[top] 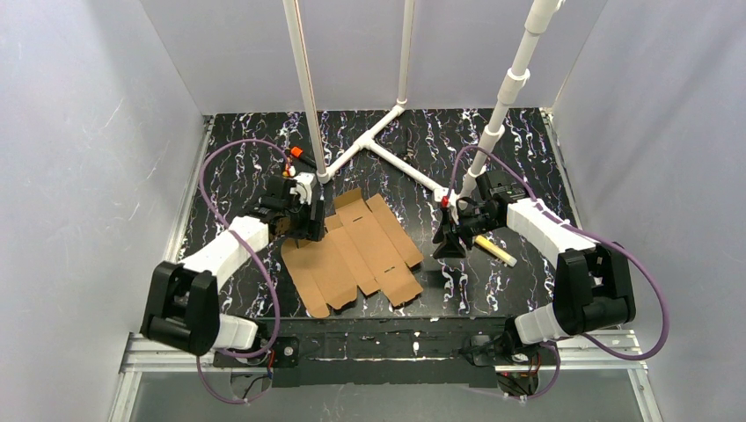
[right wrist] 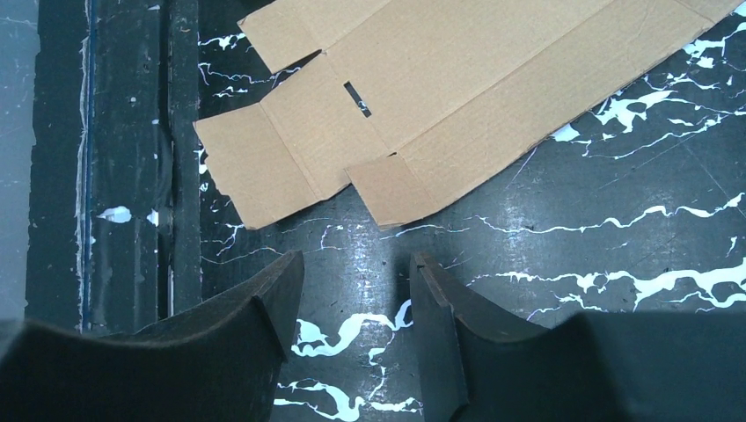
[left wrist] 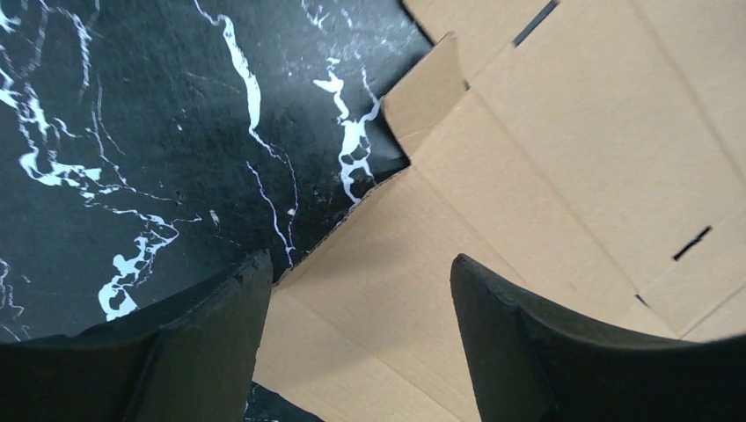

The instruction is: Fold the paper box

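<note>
Cardboard sheet, that is the paper box (top: 356, 255), lies flat and unfolded in the middle of the black marbled tabletop (top: 528, 149), flaps and tabs spread out and slots showing in its panels. We see the left pincer (top: 310, 229) at the sheet's far left edge, pointing down. In the left wrist view its jaws stand wide apart (left wrist: 356, 272), straddling the sheet's edge (left wrist: 545, 176), with one finger (left wrist: 220, 334) over bare tabletop and the other over cardboard. We see no grip on it. One small flap near that edge tilts up a little.

The right pincer (top: 449, 249) is just beside the sheet's right side, apart from it. In the right wrist view its jaws are moderately apart (right wrist: 356, 264) with only tabletop between them and the cardboard (right wrist: 457, 97) ahead. A yellow stick (top: 495, 251) lies on the tabletop just beside the right pincer. A white pipe frame (top: 378, 132) stands behind the sheet.
</note>
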### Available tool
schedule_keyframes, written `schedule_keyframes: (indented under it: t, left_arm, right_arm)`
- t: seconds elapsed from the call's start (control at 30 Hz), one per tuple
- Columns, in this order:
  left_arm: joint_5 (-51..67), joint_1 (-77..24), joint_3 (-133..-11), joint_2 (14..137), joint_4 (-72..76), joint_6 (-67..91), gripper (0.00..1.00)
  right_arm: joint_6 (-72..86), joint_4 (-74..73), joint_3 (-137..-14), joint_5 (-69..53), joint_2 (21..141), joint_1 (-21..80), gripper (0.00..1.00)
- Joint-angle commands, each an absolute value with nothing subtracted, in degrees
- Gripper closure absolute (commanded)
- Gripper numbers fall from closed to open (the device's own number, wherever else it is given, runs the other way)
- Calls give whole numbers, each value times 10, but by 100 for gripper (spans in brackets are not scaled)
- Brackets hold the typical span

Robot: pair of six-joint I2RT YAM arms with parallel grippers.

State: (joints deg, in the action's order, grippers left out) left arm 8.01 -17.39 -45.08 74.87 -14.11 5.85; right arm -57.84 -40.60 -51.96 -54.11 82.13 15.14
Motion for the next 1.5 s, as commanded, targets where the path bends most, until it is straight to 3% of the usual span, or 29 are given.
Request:
schedule_keyframes:
  t: [0.0,0.1,0.2,0.3,0.4,0.47,0.77,1.03,1.47]
  left_arm:
    - [58,-177,-484,798,-192,44,30]
    - [65,-176,-479,808,-172,45,37]
    - [76,-177,-480,810,-167,43,56]
    - [81,-177,-481,810,-170,42,61]
    - [90,-176,-479,805,-165,43,81]
    - [96,-177,-478,797,-169,45,100]
    - [144,-186,-419,658,-180,74,100]
    - [207,-195,-445,629,-246,17,100]
    - [246,-214,-453,548,-306,-166,100]
  right_arm:
    - [-593,-421,-532,-553,827,155,43]
    - [-593,-421,-533,-552,828,156,43]
    - [-594,-423,-532,-552,829,156,43]
    - [-594,-423,-533,-552,829,157,43]
    - [-594,-423,-533,-551,830,157,43]
    - [-594,-423,-533,-552,831,158,43]
    - [-450,-334,-575,-499,854,191,41]
    - [-447,-436,-781,-464,967,202,25]
    - [-377,-399,-859,-483,1101,219,2]
